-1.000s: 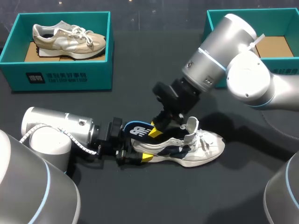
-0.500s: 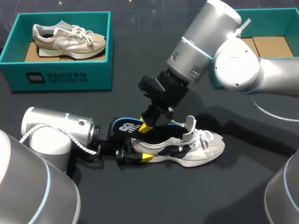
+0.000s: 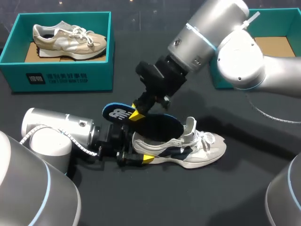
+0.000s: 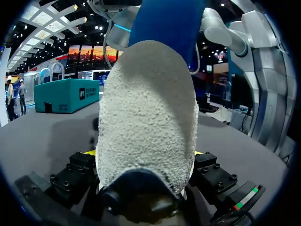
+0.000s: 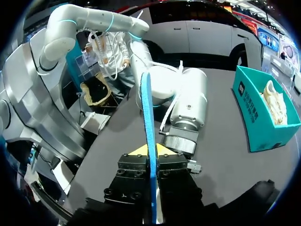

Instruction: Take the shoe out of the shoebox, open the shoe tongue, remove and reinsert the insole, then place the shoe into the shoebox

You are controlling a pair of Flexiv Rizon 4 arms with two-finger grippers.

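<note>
Found a white-and-navy shoe [image 3: 197, 149] lying on its sole on the dark worktop [image 3: 141, 197], toe pointing toward the right arm's side. Saw its tongue [image 3: 190, 126] pulled up and standing above the laces.

Noted the left arm [image 3: 61, 134] stretched low along the worktop to the shoe's heel. Saw the left jaws closed part-way on that heel, one finger pressed to each side. Confirmed this in the left wrist view, with the pebbled white heel [image 4: 148, 122] wedged between the two fingers.

Traced the right arm [image 3: 207, 37] coming down at a slant above the shoe's heel end. Saw the right jaws pinched nearly closed on a blue insole [image 3: 160, 126], gripping it near its heel end. Saw the insole tilted, its heel end raised up and out past the shoe's heel, its front end low over the shoe's opening. Could not tell whether the front end touched the inside of the shoe. Saw the insole edge-on [image 5: 148, 117] in the right wrist view, squeezed between the two yellow tips.

Spotted a teal box [image 3: 61, 77] well beyond the shoe on the left arm's side, with a beige shoe [image 3: 70, 37] inside. Spotted a second teal box [image 3: 282, 21] well beyond the shoe on the right arm's side, partly hidden behind that arm.
</note>
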